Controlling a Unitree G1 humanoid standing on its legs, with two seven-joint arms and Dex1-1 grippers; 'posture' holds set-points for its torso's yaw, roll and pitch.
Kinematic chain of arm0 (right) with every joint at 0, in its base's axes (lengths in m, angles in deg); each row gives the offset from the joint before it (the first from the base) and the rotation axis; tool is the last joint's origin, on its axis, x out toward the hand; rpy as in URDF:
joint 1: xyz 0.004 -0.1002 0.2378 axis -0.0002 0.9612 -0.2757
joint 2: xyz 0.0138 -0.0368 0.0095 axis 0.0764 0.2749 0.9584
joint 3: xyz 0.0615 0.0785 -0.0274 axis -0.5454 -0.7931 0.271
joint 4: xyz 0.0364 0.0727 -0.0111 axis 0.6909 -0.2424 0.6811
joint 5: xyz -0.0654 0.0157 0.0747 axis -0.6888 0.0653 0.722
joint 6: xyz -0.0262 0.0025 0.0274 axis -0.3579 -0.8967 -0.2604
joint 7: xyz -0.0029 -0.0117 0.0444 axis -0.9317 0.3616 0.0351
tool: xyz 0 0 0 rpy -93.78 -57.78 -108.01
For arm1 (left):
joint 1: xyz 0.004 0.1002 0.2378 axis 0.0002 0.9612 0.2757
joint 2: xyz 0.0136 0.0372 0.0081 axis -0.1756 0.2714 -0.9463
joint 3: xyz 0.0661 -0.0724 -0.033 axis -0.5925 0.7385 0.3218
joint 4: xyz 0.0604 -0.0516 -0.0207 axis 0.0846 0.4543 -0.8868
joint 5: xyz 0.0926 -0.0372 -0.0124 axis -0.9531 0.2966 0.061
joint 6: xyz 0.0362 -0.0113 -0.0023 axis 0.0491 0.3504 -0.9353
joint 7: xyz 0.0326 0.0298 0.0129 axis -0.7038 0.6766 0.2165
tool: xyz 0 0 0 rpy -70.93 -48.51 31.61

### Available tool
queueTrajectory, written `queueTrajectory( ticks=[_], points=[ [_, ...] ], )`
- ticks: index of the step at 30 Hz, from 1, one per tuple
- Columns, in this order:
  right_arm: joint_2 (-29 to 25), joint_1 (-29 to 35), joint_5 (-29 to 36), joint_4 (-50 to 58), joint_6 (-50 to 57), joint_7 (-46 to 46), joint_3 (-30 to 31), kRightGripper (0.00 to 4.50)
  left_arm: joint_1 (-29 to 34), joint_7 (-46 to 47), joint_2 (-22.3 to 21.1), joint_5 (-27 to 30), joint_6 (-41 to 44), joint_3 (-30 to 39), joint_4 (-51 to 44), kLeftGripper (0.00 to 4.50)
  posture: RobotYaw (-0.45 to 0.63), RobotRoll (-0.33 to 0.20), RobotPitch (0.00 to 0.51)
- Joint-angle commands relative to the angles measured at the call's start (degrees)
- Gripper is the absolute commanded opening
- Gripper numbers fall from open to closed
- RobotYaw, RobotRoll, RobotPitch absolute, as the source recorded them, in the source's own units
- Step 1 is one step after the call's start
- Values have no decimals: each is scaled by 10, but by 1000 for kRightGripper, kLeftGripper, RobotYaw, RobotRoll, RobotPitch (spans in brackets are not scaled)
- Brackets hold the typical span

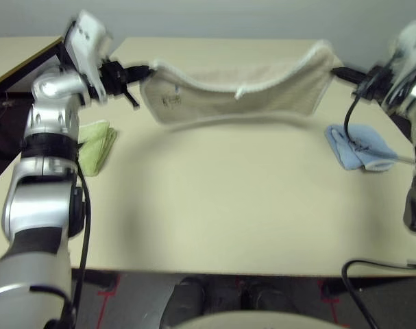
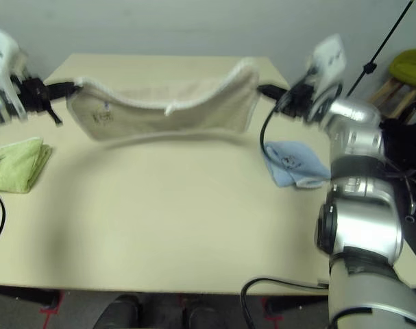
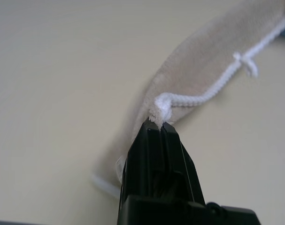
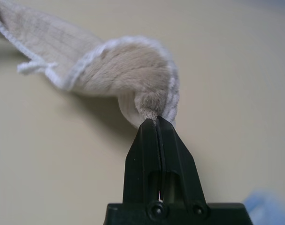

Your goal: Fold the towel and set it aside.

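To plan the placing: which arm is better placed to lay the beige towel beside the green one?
Probably the left: the left gripper pinches the beige towel, and the green towel lies on that side.

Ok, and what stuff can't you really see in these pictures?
- Letters on the towel: too blurred and small to read in the left eye view.
- Insides of the green cloth: its own folds hide them in the left eye view.
- Blue cloth: blurred, cut off by the edge in the right wrist view.
- Corner tip of the towel: pinched inside the right gripper, right wrist view.
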Motion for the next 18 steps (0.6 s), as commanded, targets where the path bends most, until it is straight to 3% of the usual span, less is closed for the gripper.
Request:
queueTrajectory(
  ticks=[1, 7, 13, 18],
  points=[
    [6, 80, 24, 85, 25, -10, -4, 0, 78, -26, -20, 16, 72, -6, -92, 38, 71, 0, 33],
    [-20, 196, 44, 153, 51, -49, -6, 0, 190, -57, -73, 41, 202, 0, -201, 38, 77, 0, 36],
    [-91, 269, 37, 181, 66, -129, 18, 0, 264, -120, -158, 68, 305, -15, -279, 38, 74, 0, 35],
    [-127, 293, 31, 174, 59, -160, 22, 0, 295, -145, -199, 85, 337, -10, -300, 38, 70, 0, 32]
  ],
)
